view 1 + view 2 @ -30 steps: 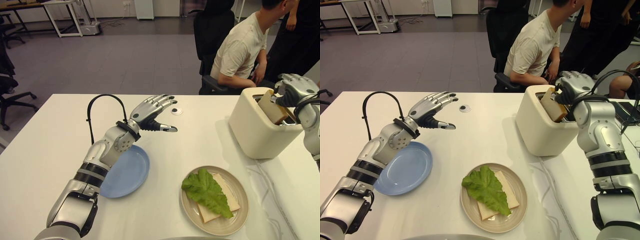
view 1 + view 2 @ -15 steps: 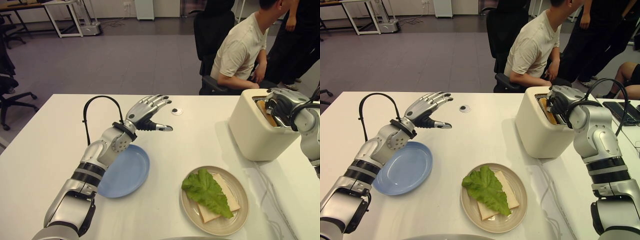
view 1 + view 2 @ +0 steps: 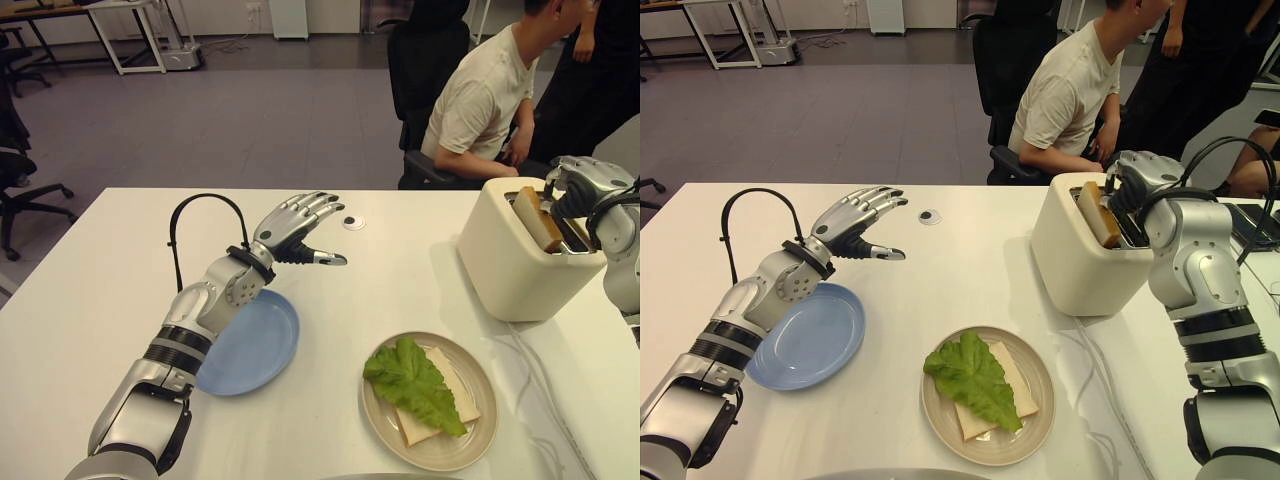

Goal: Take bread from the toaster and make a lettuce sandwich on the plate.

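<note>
A cream toaster (image 3: 520,262) stands at the table's right. A bread slice (image 3: 541,219) leans out of its top slot. My right hand (image 3: 577,184) is at the slice's upper edge, fingers curled onto it. On the beige plate (image 3: 485,388) near the front lies another bread slice (image 3: 1018,386) with a green lettuce leaf (image 3: 970,379) across it. My left hand (image 3: 856,221) hovers open, palm down, above the table's middle, just beyond a blue plate (image 3: 805,340), and holds nothing.
A small round fitting (image 3: 352,222) sits in the tabletop behind my left hand. A white cord (image 3: 1102,385) runs from the toaster toward the front right. A person sits on a chair just past the table's far edge.
My right hand dipped to the toaster's top with the slice low in the slot, then rose; the slice stands out again, lower than a second ago. The left hand barely shifted.
</note>
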Robot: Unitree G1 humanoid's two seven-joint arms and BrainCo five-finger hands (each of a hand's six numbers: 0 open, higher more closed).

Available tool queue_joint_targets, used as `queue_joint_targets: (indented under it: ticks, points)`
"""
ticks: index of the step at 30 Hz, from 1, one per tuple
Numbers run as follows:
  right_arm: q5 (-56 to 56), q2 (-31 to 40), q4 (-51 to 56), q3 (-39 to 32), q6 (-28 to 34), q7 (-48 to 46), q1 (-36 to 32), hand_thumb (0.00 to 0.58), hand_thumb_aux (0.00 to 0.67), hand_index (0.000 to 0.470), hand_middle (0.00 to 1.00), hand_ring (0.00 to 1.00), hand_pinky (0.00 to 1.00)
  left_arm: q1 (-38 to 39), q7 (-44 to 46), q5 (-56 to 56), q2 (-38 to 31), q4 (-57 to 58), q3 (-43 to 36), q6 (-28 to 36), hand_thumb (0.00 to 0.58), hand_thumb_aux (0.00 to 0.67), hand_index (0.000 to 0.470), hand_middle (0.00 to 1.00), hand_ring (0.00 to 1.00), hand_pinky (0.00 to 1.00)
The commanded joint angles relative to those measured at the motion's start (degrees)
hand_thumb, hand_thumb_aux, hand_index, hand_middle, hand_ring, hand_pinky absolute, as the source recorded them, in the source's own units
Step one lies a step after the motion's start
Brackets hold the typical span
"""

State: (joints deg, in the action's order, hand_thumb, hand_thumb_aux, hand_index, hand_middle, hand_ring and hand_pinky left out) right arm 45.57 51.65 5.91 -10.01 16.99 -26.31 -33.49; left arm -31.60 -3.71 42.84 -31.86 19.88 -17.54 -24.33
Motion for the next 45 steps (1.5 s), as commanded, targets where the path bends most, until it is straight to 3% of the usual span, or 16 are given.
queue_joint_targets:
  ticks: [1, 3, 5, 6, 8, 9, 11, 14, 17, 19, 23, 24, 25, 26, 40, 45]
  points:
    - [0.42, 0.51, -1.8, 1.26, 1.23, -0.97, -1.3, 0.478, 0.389, 0.273, 0.0, 0.0, 0.0, 0.79, -0.14, 0.88, 0.25, -0.54, -0.67, 0.53, 0.0, 0.0, 0.0, 0.0, 0.0, 0.0]
    - [0.51, 0.38, -2.16, 1.49, 1.7, -1.12, -1.83, 0.438, 0.339, 0.238, 0.0, 0.0, 0.0, 0.92, -0.19, 1.03, 0.24, -0.67, -0.66, 0.72, 0.0, 0.0, 0.0, 0.0, 0.0, 0.0]
    - [0.65, 0.04, -1.78, 1.0, 1.81, -1.37, -2.26, 0.261, 0.173, 0.122, 0.0, 0.0, 0.0, 1.2, -0.23, 1.17, 0.13, -0.92, -0.55, 0.98, 0.0, 0.0, 0.0, 0.0, 0.0, 0.0]
    - [0.74, -0.01, -1.73, 0.83, 1.93, -1.44, -2.1, 0.22, 0.142, 0.1, 0.0, 0.0, 0.0, 1.21, -0.26, 1.2, 0.15, -0.93, -0.57, 1.04, 0.0, 0.0, 0.0, 0.0, 0.0, 0.0]
    - [0.83, 0.08, -1.55, 0.58, 2.16, -1.82, -1.61, 0.23, 0.15, 0.105, 0.0, 0.0, 0.0, 1.02, -0.3, 1.25, 0.24, -0.74, -0.67, 1.03, 0.0, 0.0, 0.0, 0.0, 0.0, 0.0]
    - [0.85, 0.04, -1.18, 0.38, 2.09, -1.9, -1.44, 0.175, 0.11, 0.077, 0.0, 0.0, 0.0, 1.06, -0.37, 1.37, 0.23, -0.71, -0.68, 1.08, 0.0, 0.0, 0.0, 0.0, 0.0, 0.0]
    - [0.83, -0.11, -0.41, 0.05, 1.9, -2.07, -1.13, 0.216, 0.139, 0.098, 0.0, 0.0, 0.0, 1.2, -0.52, 1.69, 0.12, -0.79, -0.73, 1.21, 0.0, 0.0, 0.0, 0.0, 0.0, 0.0]
    - [0.84, 0.03, 0.62, -0.54, 1.9, -3.17, -0.12, 0.136, 0.084, 0.059, 0.0, 0.0, 0.0, 1.33, -0.58, 1.68, -0.04, -1.09, -0.68, 1.4, 0.0, 0.0, 0.0, 0.0, 0.0, 0.0]
    - [0.77, 0.21, 1.32, -1.06, 1.91, -4.18, 1.21, 0.164, 0.102, 0.072, 0.0, 0.0, 0.0, 1.1, -0.56, 1.56, -0.02, -0.87, -0.78, 1.35, 0.0, 0.0, 0.0, 0.0, 0.0, 0.0]
    - [0.75, 0.2, 1.63, -1.39, 1.89, -4.65, 1.65, 0.053, 0.032, 0.022, 0.0, 0.0, 0.0, 1.07, -0.56, 1.51, -0.05, -0.74, -0.8, 1.31, 0.0, 0.0, 0.0, 0.0, 0.0, 0.0]
    - [0.67, 0.0, 1.26, -2.05, 1.97, -6.05, 2.52, 0.036, 0.021, 0.015, 0.0, 0.0, 0.0, 1.09, -0.74, 1.53, -0.07, -0.51, -0.79, 1.24, 0.0, 0.0, 0.0, 0.0, 0.0, 0.0]
    - [0.38, -0.03, 0.79, -2.45, 1.8, -7.19, 3.05, 0.278, 0.187, 0.131, 0.0, 0.0, 0.0, 1.14, -0.8, 1.56, -0.09, -0.53, -0.77, 1.26, 0.0, 0.0, 0.0, 0.0, 0.0, 0.0]
    - [0.12, -0.12, 0.22, -2.52, 1.77, -7.82, 3.56, 0.535, 0.483, 0.339, 0.0, 0.0, 0.0, 1.04, -0.86, 1.56, -0.06, -0.39, -0.8, 1.22, 0.0, 0.0, 0.0, 0.0, 0.0, 0.0]
    - [-0.12, -0.3, -0.3, -2.54, 1.61, -8.27, 3.86, 0.58, 0.67, 0.47, 0.0, 0.0, 0.0, 0.94, -0.93, 1.57, -0.04, -0.19, -0.82, 1.18, 0.0, 0.0, 0.0, 0.0, 0.0, 0.0]
    - [-0.3, -2.08, 0.29, -0.37, 1.3, -3.97, -2.69, 0.58, 0.67, 0.47, 0.0, 0.0, 0.0, 0.91, -1.73, 2.12, 0.31, 0.51, -1.83, 1.23, 0.0, 0.0, 0.0, 0.0, 0.0, 0.0]
    - [-8.32, -6.35, -4.91, 5.96, -3.42, 3.07, -8.25, 0.58, 0.67, 0.47, 0.0, 0.0, 0.0, 0.24, -1.07, 1.67, 0.43, -0.26, -2.41, 0.48, 0.0, 0.0, 0.0, 0.0, 0.0, 0.0]
